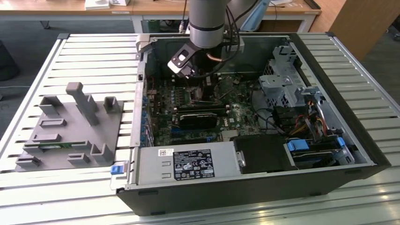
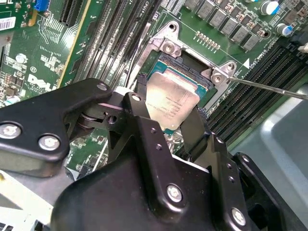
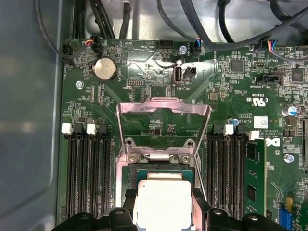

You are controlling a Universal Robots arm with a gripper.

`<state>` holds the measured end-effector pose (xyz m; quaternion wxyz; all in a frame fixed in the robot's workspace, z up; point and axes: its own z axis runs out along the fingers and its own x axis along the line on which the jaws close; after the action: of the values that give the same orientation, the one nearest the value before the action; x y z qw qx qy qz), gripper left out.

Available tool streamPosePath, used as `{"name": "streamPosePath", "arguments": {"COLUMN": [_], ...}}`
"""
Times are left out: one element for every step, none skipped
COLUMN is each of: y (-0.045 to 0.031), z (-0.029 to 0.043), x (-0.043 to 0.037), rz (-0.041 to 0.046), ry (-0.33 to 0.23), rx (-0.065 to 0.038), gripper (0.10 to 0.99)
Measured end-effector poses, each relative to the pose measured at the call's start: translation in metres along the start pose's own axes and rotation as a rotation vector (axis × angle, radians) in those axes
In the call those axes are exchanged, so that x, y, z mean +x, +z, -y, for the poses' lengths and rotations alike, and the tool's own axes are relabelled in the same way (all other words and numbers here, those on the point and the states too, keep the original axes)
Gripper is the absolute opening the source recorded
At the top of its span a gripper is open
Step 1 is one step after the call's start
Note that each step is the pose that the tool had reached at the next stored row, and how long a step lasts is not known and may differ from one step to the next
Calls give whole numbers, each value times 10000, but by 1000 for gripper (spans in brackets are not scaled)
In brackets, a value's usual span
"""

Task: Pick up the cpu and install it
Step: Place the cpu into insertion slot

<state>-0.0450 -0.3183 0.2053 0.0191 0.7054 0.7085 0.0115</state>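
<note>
The black fingers [image 2: 144, 120] of the claw [image 2: 169, 110] cover two sides of the chip [image 2: 175, 96]. In the first wrist view the chip [image 3: 161, 202] runs off the picture's edge. In the exterior view the arm [image 1: 206, 21] runs off the top.

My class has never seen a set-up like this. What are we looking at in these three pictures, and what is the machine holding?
The machine is a robot arm reaching into an open computer case that lies on a slatted table. The exterior view is taken from off the arm; both wrist views come from cameras riding on the arm, looking at the green motherboard. Beside the case, at the exterior view's left, sits a grey holder tray. The arm's gripper is shut on the cpu, a small silvery square chip, held just over its socket, whose metal cover plate is flipped open.
</note>
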Motion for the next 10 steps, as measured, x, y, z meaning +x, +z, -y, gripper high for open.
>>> {"name": "streamPosePath", "arguments": {"y": [7, 13, 19, 24, 28, 32, 35, 39, 43, 47], "z": [2, 4, 6, 7, 7, 8, 8, 8, 8, 8], "x": [1, 2, 2, 3, 5, 7, 10, 11, 12, 13], "rz": [0, 0, 0, 0, -1, 1, 1, -1, -3, -3], "ry": [0, 0, -1, -2, -2, -1, 0, -1, -2, -2], "rx": [0, 0, 0, 0, 0, 1, 1, 0, 0, 0], "gripper": [533, 533, 533, 533, 533, 533, 533, 533, 533, 533]}}
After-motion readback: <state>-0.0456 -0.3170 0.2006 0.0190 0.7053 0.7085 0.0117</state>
